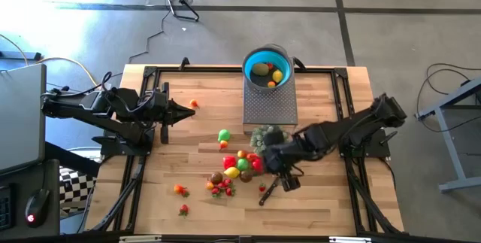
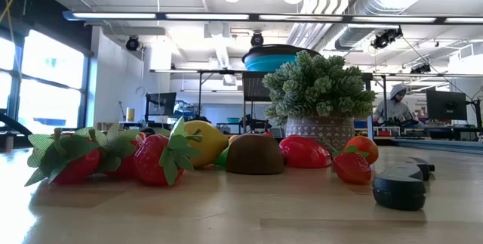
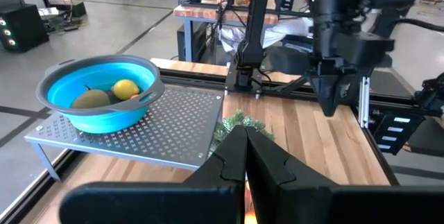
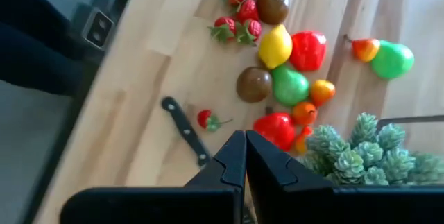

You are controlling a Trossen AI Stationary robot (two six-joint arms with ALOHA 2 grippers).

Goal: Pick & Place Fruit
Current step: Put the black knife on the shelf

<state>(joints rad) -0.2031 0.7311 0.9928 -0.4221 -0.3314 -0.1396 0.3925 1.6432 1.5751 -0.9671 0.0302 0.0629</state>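
In the low view the blue bowl (image 2: 281,57) shows only as a rim above the pale green bushy plant (image 2: 317,87), its contents hidden; a lemon (image 2: 202,143) and a green fruit (image 2: 221,156) sit partly behind a strawberry (image 2: 156,159) and a brown fruit (image 2: 255,154); the person (image 2: 393,104) far back is too small to make out; in the right wrist view the knife (image 4: 185,130) blade vanishes behind the right gripper (image 4: 244,156); the plant's edge is cut off there.

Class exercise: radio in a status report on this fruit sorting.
Left gripper shut, idle. Right gripper shut, empty, over fruit pile. Blue bowl part-filled. Knife nearby.
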